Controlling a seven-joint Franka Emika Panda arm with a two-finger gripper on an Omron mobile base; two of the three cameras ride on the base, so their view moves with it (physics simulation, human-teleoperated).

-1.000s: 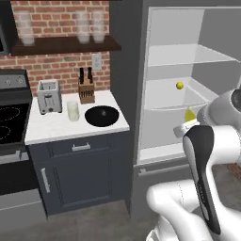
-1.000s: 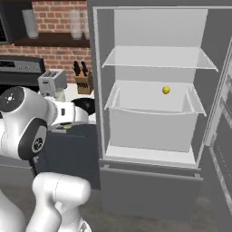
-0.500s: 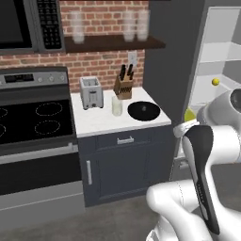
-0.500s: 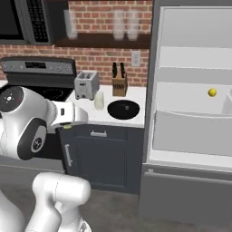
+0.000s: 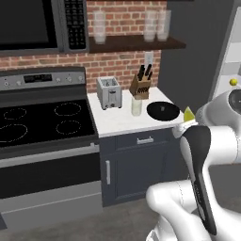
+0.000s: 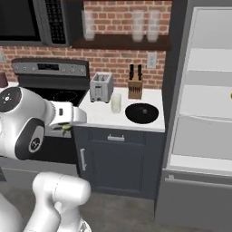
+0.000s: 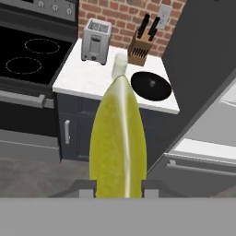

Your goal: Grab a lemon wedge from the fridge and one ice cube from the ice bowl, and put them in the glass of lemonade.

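On the far left I see the black stove (image 5: 42,124) with its round rings, and the microwave (image 5: 33,23) hangs above it. Next to the stove is the white bench (image 5: 123,123), on top of a dark blue cupboard (image 6: 118,163). At the back of the bench stands the silver toaster (image 5: 109,92). Just right of the toaster is the glass of lemonade (image 5: 136,106), small and clear, with pale drink in it. Behind the glass, by the brick wall, is the wooden knife block (image 5: 140,85). Right of the glass lies the ice bowl (image 5: 163,111), round, flat and black, near the right end of the bench. High up on the wall shelf (image 5: 134,43) stand some tall frosted glasses (image 5: 156,24).

In front of the bench, I hold the lemon wedge (image 7: 118,143) in my pincer (image 7: 118,190). The two tips press on it from both sides, so the pincer is closed on the wedge. In the hand view the wedge stands up tall and yellow-green, and its tip points toward the glass. In the left base view I see a bit of the wedge poking out beside the arm, just right of the ice bowl.

On the far right is the fridge (image 6: 179,68), with its door open and its white shelves showing. A small yellow ball (image 5: 232,82) sits on one shelf.
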